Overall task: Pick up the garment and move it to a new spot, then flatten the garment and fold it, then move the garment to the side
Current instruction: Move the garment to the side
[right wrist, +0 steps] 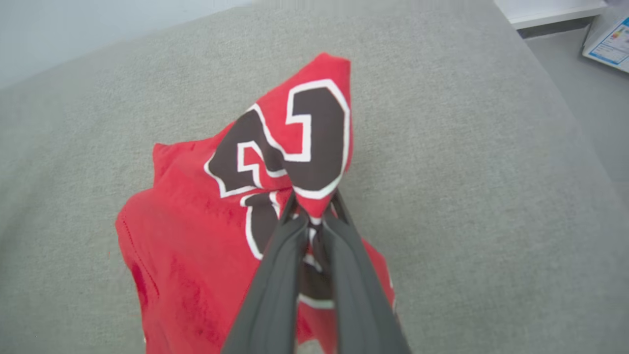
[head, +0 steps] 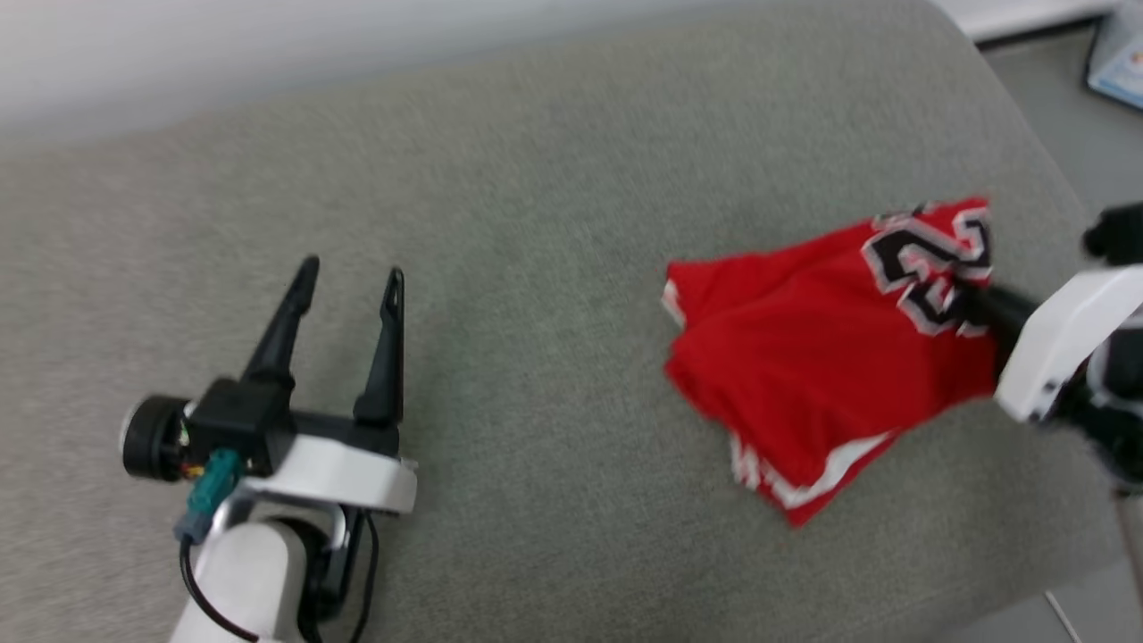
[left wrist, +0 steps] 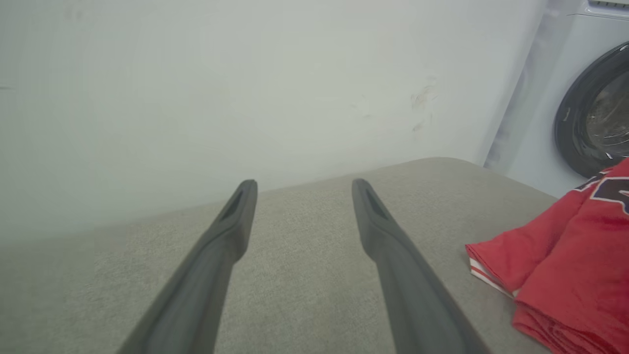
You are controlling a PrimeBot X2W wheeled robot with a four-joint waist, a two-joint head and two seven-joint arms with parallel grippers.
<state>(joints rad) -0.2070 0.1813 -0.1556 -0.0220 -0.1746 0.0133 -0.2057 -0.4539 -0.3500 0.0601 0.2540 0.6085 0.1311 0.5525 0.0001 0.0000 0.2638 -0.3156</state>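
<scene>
In the head view, the folded red jersey with white-striped trim lay at the right of the grey cushion. In the left wrist view, the left gripper gaped wide, empty. In the right wrist view, the right gripper pinched the jersey's black-and-white number.

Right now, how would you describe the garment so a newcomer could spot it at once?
Start from the broad grey cushion: toward its right edge sits a bunched red garment, pinched by the right gripper. Black white-edged numerals and white striped trim set it apart from the plain grey around it.
</scene>
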